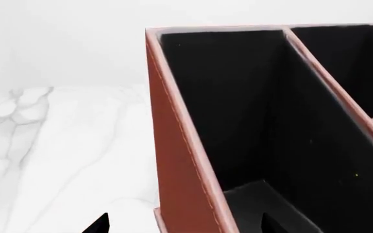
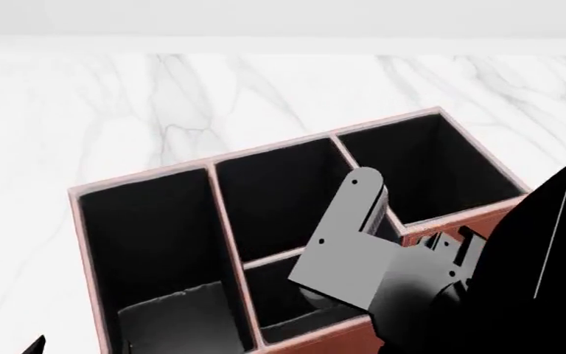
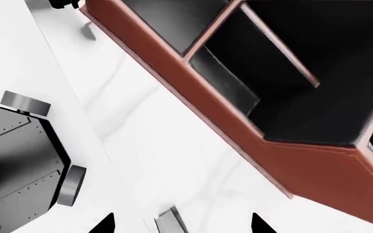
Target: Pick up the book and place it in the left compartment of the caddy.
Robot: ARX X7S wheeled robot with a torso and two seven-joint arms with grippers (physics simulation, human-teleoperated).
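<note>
The reddish-brown caddy [image 2: 85,243] with its black lining fills the middle of the head view. Its left compartment [image 2: 150,236] is the long bay at the left. A dark grey flat patch [image 2: 177,318] lies at that bay's near end and also shows in the left wrist view as a grey patch [image 1: 258,204]. I cannot tell whether it is the book or the floor. My left gripper [image 1: 186,225] is open, and its fingertips straddle the caddy's left wall [image 1: 180,160]. My right gripper [image 3: 181,224] is open and holds nothing, hanging over the marble beside the caddy's front wall [image 3: 303,165].
The white marble table [image 2: 165,96] stretches behind and to the left of the caddy. My grey right arm [image 2: 347,251] reaches over the small front bay. A large black shape [image 2: 548,258] blocks the right edge. The robot base [image 3: 18,160] shows past the table edge.
</note>
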